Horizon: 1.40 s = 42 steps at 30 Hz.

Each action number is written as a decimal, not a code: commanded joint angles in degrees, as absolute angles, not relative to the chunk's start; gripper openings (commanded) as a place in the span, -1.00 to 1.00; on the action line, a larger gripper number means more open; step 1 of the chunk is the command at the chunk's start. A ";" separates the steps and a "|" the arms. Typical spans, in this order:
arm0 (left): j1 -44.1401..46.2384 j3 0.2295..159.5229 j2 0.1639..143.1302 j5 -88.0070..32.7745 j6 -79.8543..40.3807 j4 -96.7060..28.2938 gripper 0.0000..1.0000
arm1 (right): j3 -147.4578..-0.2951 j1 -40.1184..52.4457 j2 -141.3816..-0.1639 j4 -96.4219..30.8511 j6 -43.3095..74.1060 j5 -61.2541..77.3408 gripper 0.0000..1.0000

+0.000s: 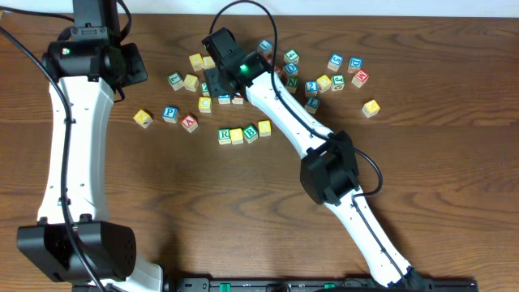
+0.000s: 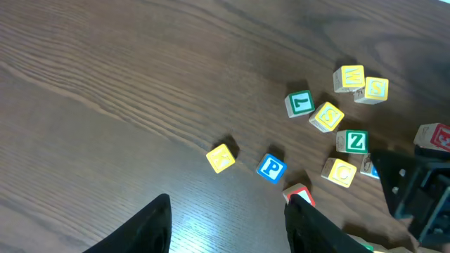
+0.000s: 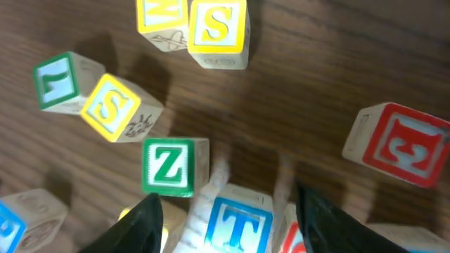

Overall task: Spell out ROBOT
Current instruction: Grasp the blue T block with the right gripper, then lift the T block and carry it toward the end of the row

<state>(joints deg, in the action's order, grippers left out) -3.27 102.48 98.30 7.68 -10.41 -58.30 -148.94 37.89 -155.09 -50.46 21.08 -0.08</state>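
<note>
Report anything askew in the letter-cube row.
The wooden cube row runs slightly crooked: from the green-bordered R cube rightward, the green-bordered B cube and the end yellow cube sit progressively higher in the overhead view. Nothing looks damaged.

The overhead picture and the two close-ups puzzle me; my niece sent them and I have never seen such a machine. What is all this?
Two white robot arms work at a wooden table. The overhead picture looks down from above; each close-up comes from a camera on one wrist, its own black fingers showing. Letter blocks lie scattered; a short row reads R, yellow, B, yellow. The left arm's fingers stand open over bare wood, holding nothing. The right arm's fingers stand open either side of a blue T block, apparently not gripping it.
</note>
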 commanded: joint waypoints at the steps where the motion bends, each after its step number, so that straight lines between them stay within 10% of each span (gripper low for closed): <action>1: -3.36 102.85 98.94 8.19 -9.67 -58.48 0.03 | -146.32 38.37 -153.47 -48.93 21.85 -1.15 0.11; 42: -3.36 102.85 98.94 8.19 -9.67 -58.26 0.04 | -145.51 36.99 -144.59 -52.51 22.22 -2.52 -0.66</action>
